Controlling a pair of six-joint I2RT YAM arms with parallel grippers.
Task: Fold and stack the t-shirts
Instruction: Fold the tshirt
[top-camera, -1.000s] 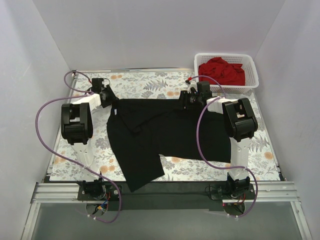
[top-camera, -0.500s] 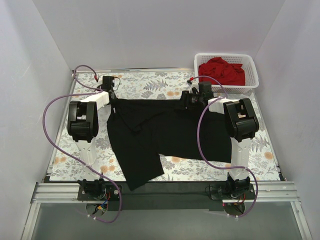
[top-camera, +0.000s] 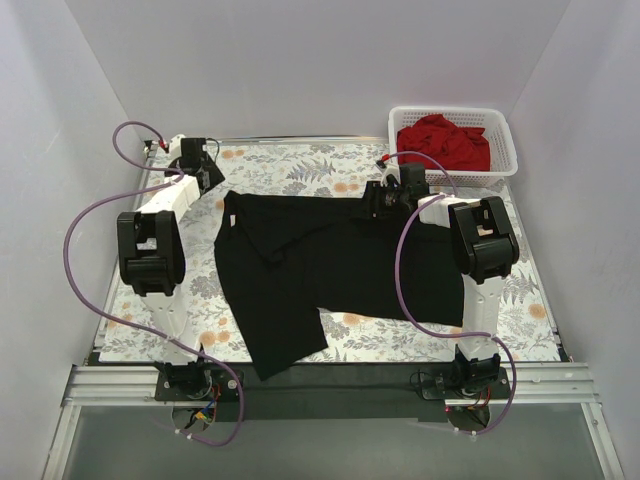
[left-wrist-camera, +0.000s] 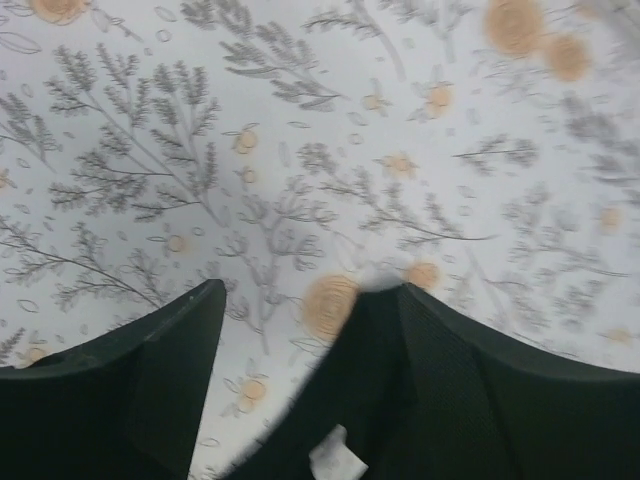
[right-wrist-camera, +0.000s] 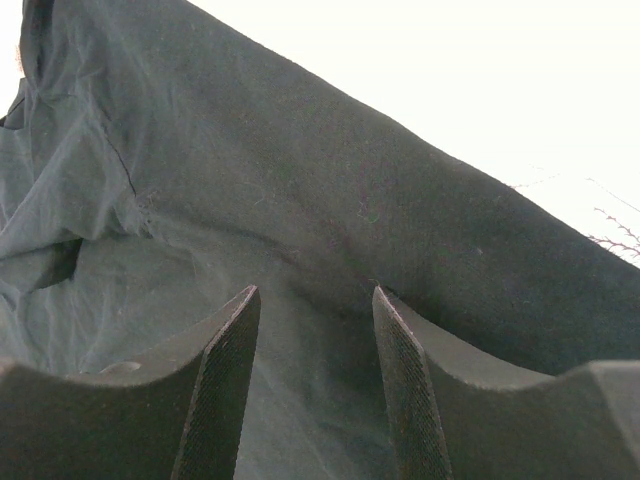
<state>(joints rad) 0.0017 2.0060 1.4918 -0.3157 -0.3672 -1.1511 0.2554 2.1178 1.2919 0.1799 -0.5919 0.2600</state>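
Left pincer (top-camera: 212, 182) gapes empty, upper left; right pincer (top-camera: 372, 201) parted over the black t-shirt (top-camera: 330, 265) — no grip. Advise pinching both shoulders evenly — cloth taut.

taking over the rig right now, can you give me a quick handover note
Left gripper: open and empty, over the bare table just off the far left corner of the black t-shirt.
Right gripper: jaws apart at the shirt's far edge, with cloth under them and no clear pinch.
Black t-shirt: spread on the table, rumpled, one part reaching the near edge.
Red t-shirt: bunched in the white basket at the far right corner.
Done: black shirt laid out.
Left: fold it, fetch and fold the red one, stack both.
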